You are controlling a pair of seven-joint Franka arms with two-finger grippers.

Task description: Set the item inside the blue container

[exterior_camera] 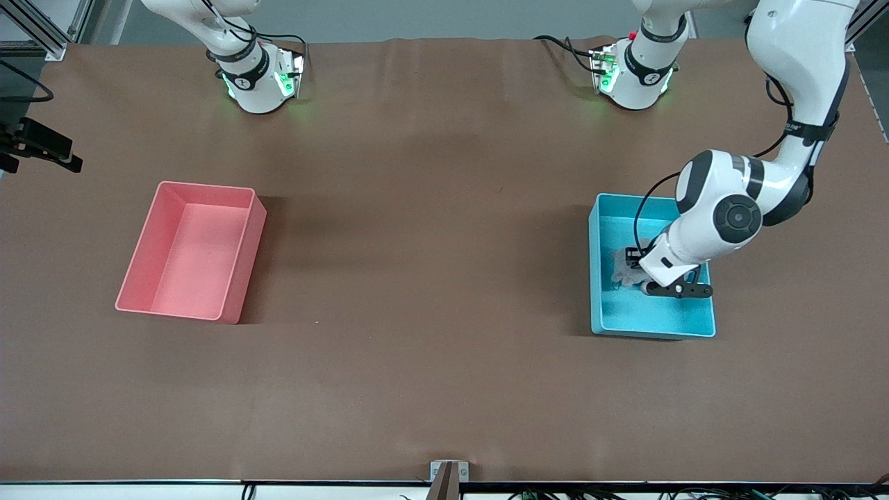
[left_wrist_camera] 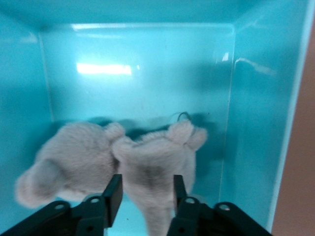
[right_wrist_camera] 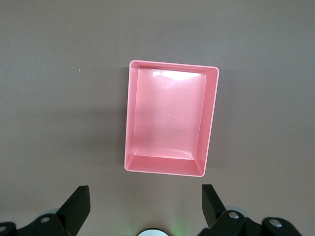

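In the front view the left gripper [exterior_camera: 660,283] is down inside the light-blue rectangular open-top plastic bin [exterior_camera: 603,305], which sits toward the left arm's end of the table, and a pale grey fuzzy plush toy [exterior_camera: 623,267] shows just beside the wrist, low in the bin. A pink rectangular plastic bin [exterior_camera: 243,258] of the same build sits well apart toward the right arm's end, and the right arm waits, its gripper at the left edge of this view. In the left wrist view the fingers [left_wrist_camera: 114,195] stand partly spread on either side of the plush toy's [left_wrist_camera: 152,169] narrow part, with a sliver of space showing on each flank, so the hold looks released or nearly so; the toy appears to rest on the bin floor [left_wrist_camera: 147,69], its rounded lobes spreading ahead of the fingertips. To finish this release well, the jaws should spread wider before any lift, so the pile does not snag a pad, and the rise should be straight up, clear of the bin wall [left_wrist_camera: 256,98] beside the gripper. In the right wrist view the right gripper [right_wrist_camera: 145,201] hangs wide open and empty, high over the pink bin [right_wrist_camera: 129,118].
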